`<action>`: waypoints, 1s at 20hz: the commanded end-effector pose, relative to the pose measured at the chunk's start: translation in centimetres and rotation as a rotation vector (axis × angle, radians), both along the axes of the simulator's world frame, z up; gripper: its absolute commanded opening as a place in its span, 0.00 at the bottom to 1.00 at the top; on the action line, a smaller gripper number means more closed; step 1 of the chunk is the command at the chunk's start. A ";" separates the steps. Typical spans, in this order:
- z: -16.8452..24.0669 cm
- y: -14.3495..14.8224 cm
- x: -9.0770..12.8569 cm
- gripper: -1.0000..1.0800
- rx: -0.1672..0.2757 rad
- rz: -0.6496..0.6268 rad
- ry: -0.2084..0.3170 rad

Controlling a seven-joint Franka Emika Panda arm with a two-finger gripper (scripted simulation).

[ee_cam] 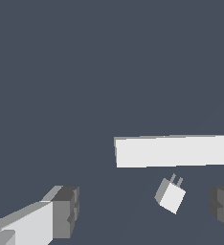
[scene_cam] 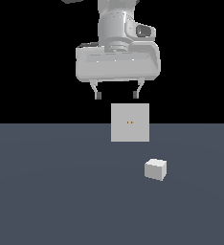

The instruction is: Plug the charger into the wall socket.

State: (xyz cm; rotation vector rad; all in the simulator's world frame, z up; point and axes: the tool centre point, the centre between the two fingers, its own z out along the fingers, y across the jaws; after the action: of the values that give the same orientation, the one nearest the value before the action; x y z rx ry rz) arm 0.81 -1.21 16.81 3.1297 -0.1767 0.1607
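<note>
One charger [scene_cam: 155, 169], one wall socket [scene_cam: 129, 122] with two tiny holes, on one floor [scene_cam: 51, 191]

A bare simulated test space, not a real room: a flat slate-grey floor [scene_cam: 47, 191] meets a plain black backdrop [scene_cam: 28, 57], with untextured rendered shapes.
</note>
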 end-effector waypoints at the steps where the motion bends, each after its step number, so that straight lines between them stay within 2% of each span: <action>1: -0.7 -0.6 -0.5 0.96 -0.006 -0.035 -0.017; 20: -7.9 -5.8 -5.7 0.96 -0.070 -0.384 -0.188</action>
State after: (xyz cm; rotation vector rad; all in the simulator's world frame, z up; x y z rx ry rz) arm -4.50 -6.72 9.40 2.9517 -0.7111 0.4239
